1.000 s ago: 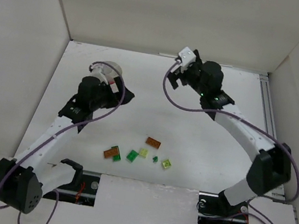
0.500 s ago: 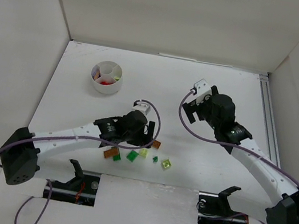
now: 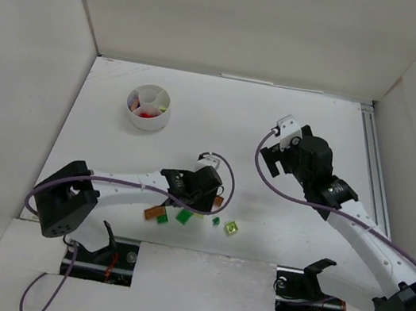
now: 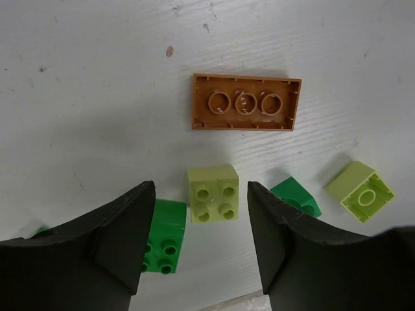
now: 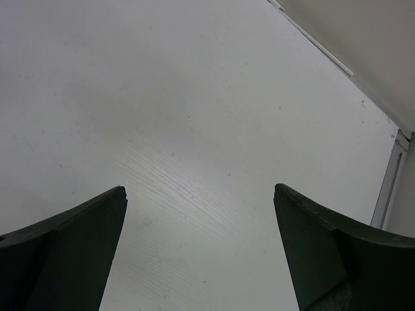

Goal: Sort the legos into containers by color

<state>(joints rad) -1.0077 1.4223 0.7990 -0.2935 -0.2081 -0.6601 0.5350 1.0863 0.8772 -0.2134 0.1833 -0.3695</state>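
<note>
Seen from overhead, the left arm (image 3: 130, 186) covers the yellow-green brick (image 4: 213, 193) that its fingers (image 4: 123, 246) straddle. It also hides much of the orange plate (image 3: 219, 202). In the left wrist view, a green brick (image 4: 165, 236) lies partly behind one finger and a dark green brick (image 4: 297, 197) is tucked behind the other. A green sliver (image 4: 40, 230) at the far edge shows too little to name. The dish (image 3: 147, 123) holds red and yellow-green flecks too small to count. In the right wrist view, the fingers (image 5: 65, 240) run off the bottom edge.
</note>
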